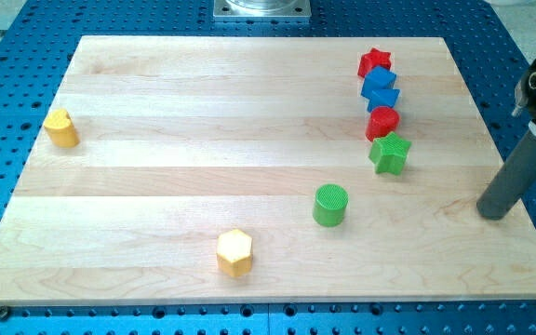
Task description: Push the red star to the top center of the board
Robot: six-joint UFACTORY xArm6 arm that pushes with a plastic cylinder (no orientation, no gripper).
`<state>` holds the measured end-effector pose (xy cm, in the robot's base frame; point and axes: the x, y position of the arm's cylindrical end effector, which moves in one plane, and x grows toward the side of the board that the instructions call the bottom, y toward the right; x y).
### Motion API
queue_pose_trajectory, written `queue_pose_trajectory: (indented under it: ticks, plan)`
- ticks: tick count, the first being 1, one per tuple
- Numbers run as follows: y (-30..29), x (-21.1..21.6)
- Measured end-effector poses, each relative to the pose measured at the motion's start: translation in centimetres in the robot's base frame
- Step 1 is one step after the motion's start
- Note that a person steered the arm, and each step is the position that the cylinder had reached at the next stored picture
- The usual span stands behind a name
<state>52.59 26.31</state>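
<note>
The red star [374,61] lies near the board's top right, at the head of a close column of blocks. Below it sit a blue block [380,88], a red cylinder [381,123] and a green star [390,153]. The rod comes in from the view's right edge. My tip [493,212] rests on the wooden board [203,140] near its right edge, well below and to the right of the red star, and to the right of the green star. It touches no block.
A green cylinder [330,205] stands below the board's middle. A yellow hexagon [234,252] sits near the bottom edge. A yellow block [60,127] sits near the left edge. A grey metal mount [261,8] is beyond the top edge. Blue perforated table surrounds the board.
</note>
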Motion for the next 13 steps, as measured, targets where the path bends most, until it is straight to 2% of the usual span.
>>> queue_pose_trajectory:
  ticks: [1,4,5,6,7,8,9,10,11,12,13]
  plan:
    - [-1.3,-1.1]
    - [-2.3,-20.5]
    - [-5.5,-22.8]
    - [-6.1,-23.7]
    - [-15.4,-24.6]
    - [-16.2,-23.8]
    - [-12.7,-25.1]
    - [-16.5,-27.2]
    - [-22.0,-27.1]
    - [-16.4,-27.2]
    - [-19.1,-28.7]
